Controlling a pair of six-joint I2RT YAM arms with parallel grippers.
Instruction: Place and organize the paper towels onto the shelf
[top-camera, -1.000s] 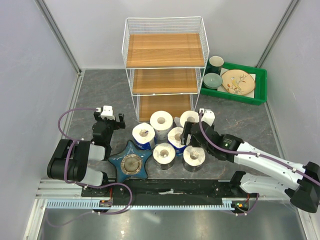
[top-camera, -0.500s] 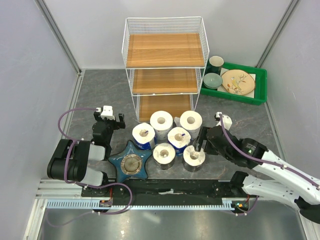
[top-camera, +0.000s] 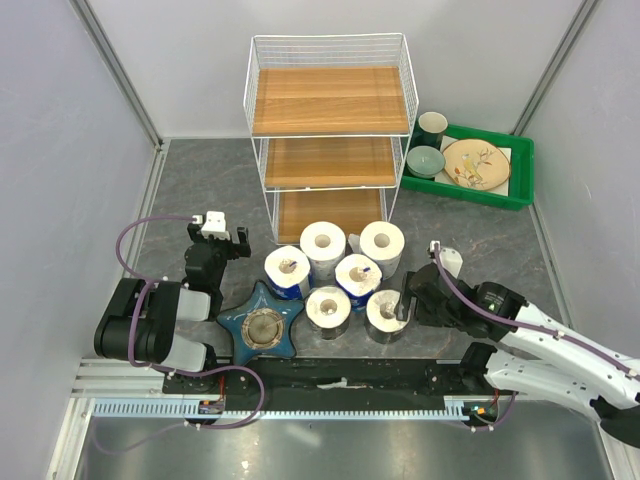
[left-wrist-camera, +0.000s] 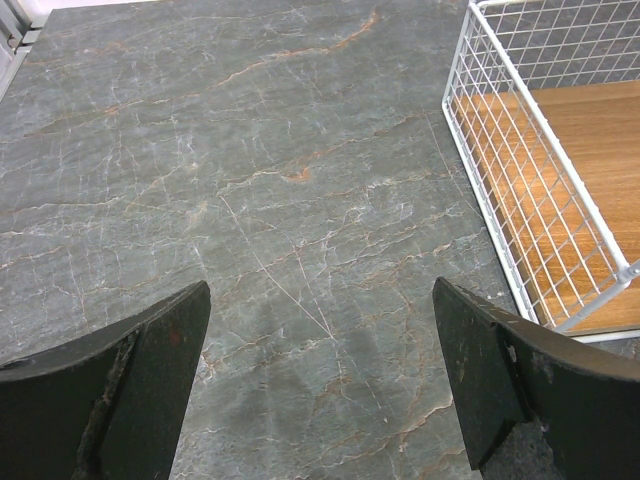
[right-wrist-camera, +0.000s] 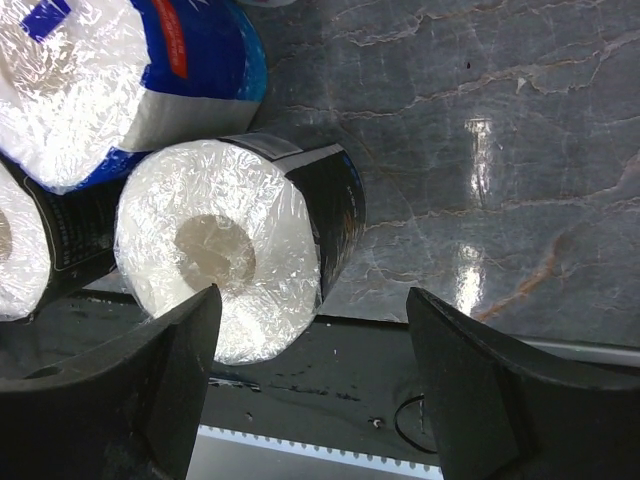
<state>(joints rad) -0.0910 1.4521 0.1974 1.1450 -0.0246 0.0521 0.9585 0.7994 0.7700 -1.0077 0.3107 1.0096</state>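
Observation:
Six paper towel rolls stand grouped on the table in front of the shelf (top-camera: 328, 130): two white (top-camera: 323, 240) (top-camera: 382, 241), two blue-white (top-camera: 288, 268) (top-camera: 357, 274), two black-wrapped (top-camera: 328, 306) (top-camera: 387, 311). My right gripper (top-camera: 406, 298) is open and empty, just right of the front-right black roll. In the right wrist view that roll (right-wrist-camera: 235, 250) lies beside my left finger, with the gripper (right-wrist-camera: 312, 300) over its right edge and a blue-white roll (right-wrist-camera: 120, 80) behind. My left gripper (top-camera: 213, 240) is open and empty over bare table (left-wrist-camera: 320, 300), left of the shelf's lowest tier (left-wrist-camera: 560, 180).
A blue star-shaped dish (top-camera: 264, 322) sits left of the front rolls. A green tray (top-camera: 465, 192) of dishes stands right of the shelf. The black base rail (top-camera: 340, 375) runs along the near edge, close in front of the front rolls. White walls enclose the table.
My right gripper has pulled back from above the middle rolls, moving right and toward the near edge, down beside the front-right black roll. The rolls and left arm have not moved.

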